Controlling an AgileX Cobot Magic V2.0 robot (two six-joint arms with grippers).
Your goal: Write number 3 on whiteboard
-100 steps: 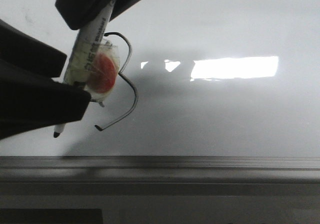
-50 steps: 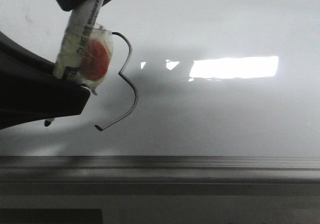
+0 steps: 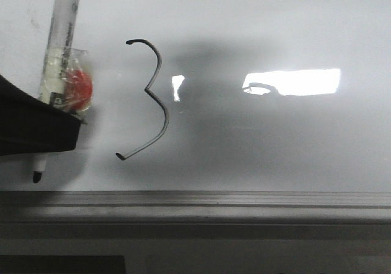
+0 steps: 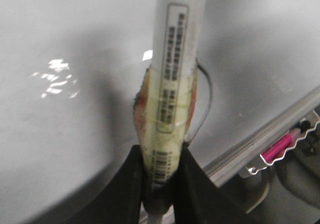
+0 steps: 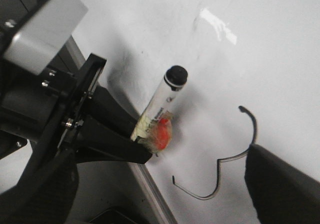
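Far left: left gripper [image 3: 46,124] clamped tight around a marker [image 3: 60,48], tip [image 3: 36,176] down near the board's rail [image 3: 195,199], red blob [image 3: 79,87] taped to the barrel. Just right of it: finished 3 [image 3: 149,96], drawn on the whiteboard [image 3: 275,139]. Right gripper [image 5: 280,184] only a dark edge; jaw state impossible to tell.

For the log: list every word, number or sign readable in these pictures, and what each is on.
"3": hand-drawn line on the whiteboard.
Marker label in the left pincer: lines of small print and a barcode, all too blurred to read.
Nothing else carries text.
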